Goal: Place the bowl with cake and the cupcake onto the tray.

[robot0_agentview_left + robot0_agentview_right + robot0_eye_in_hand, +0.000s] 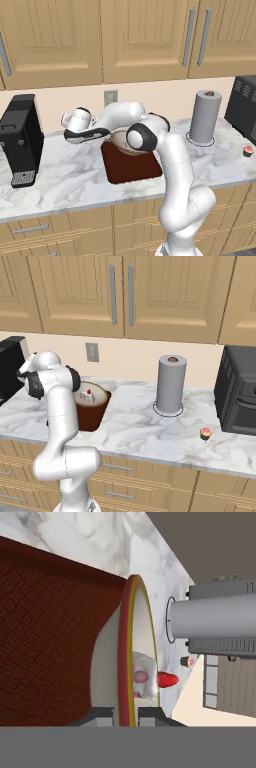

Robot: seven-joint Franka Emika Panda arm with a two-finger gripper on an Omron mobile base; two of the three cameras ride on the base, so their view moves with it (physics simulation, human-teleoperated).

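Gripper (125, 714) pinched shut on rim of shallow tan bowl with cake (131, 657), low centre of hand view, over dark-brown rectangular tray (50, 637). Stiff, light, cake loose inside (keep level). Tiny pink-frosted cupcake (205, 433) at right, well apart; soft, best gripped at wrapper.

Bright, even, soft-shadowed rendered light

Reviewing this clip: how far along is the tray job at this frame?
Nothing looks finished yet. In hand: the tool is shut on the rim of the bowl with cake, which sits over the tray; whether it rests on it is unclear. Left: the cupcake stands on the counter near the toaster oven.
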